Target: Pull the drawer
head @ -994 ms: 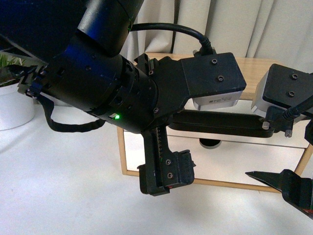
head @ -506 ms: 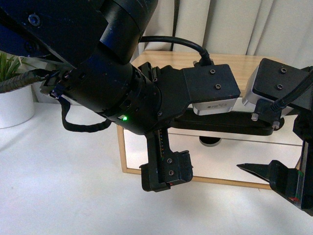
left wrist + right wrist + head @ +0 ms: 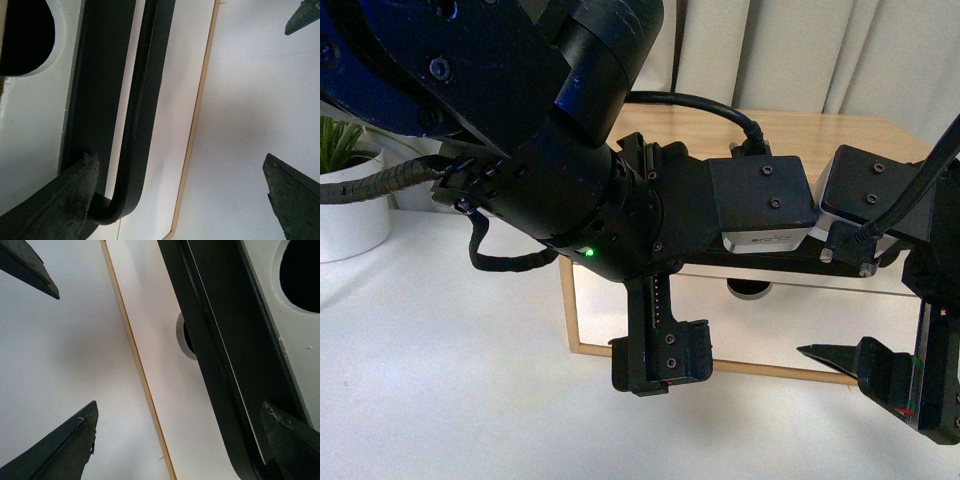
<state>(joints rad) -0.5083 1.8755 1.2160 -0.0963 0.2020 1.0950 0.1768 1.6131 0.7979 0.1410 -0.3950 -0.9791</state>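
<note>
The drawer (image 3: 30, 125) sits in the upper slot of a low wood-framed cabinet (image 3: 760, 372) on the white table (image 3: 440, 380). Its white front faces the robot and its long axis runs left to right. A long black bar handle (image 3: 135, 115) lies below a half-round notch (image 3: 25, 35). The left gripper (image 3: 180, 160) and right gripper (image 3: 180, 405) are both spread wide, with the handle between their fingers.

We find the cabinet (image 3: 566, 312) on the table (image 3: 440, 385), the pot (image 3: 350, 215) to its left, the curtain (image 3: 770, 50) behind. Our left gripper (image 3: 180, 157) and right gripper (image 3: 179, 405) sit side by side before the handle (image 3: 135, 100) of the drawer (image 3: 30, 125).
</note>
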